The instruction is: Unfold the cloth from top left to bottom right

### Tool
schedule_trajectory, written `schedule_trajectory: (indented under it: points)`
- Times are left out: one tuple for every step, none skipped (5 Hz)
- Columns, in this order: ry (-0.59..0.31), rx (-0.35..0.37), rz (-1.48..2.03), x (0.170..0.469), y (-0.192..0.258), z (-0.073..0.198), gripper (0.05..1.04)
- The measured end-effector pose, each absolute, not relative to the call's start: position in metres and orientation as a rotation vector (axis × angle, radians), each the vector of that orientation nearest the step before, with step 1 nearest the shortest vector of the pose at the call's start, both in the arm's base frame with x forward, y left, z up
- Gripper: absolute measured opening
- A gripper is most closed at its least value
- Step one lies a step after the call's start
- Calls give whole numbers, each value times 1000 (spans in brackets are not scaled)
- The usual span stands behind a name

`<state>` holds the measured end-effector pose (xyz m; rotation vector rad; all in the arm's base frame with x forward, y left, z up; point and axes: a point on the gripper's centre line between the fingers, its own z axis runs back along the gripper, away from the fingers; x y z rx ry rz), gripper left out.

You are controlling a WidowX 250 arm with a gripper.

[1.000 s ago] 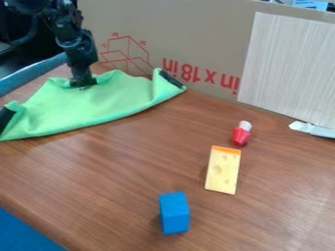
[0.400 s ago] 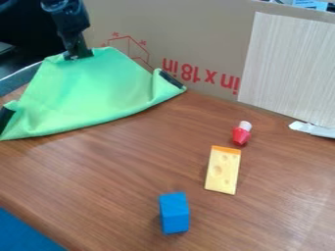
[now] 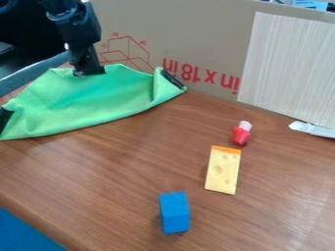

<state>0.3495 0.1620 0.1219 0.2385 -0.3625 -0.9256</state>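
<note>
At the left edge of the frame, a dark patch (image 3: 5,119) lies on one end of the cloth (image 3: 85,105); a careless pull there could drag the whole cloth instead of opening it. The cloth spreads across the upper left of the frame, its rear part raised and its front edge curving along the table (image 3: 124,162). At that rear edge is the gripper (image 3: 89,74), clenched on the cloth, as far as the raised folds show. If the pinch takes in too little fabric, the edge may slip out and drop back; if it takes in more than one layer, the cloth could come across bunched and the fold stay closed.

Just right of the gripper, the cardboard (image 3: 196,34) rises behind; swinging wide could rub the cloth or arm against it. The cloth's right corner, with its dark strip (image 3: 172,79), curls up close to the cardboard and might double under when pulled.

Towards the lower right, where the cloth should open out, stand the blue block (image 3: 174,213), then the cheese (image 3: 223,170) and the red toy (image 3: 241,134). A low, long sweep could knock them.
</note>
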Motion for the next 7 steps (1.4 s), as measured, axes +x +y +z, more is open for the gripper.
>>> schedule_trajectory:
  points:
    - [-334, 200, -1011, 321, 134, 116, 53]
    - [-312, 172, -1068, 293, 118, 112, 53]
    - [-316, 143, -1125, 272, 103, 113, 53]
    - [-306, 108, -1148, 256, 96, 116, 53]
    - [-294, 65, -1146, 248, 88, 121, 53]
    - [-261, 22, -1127, 246, 72, 121, 53]
    - [-230, 6, -1078, 246, 60, 119, 52]
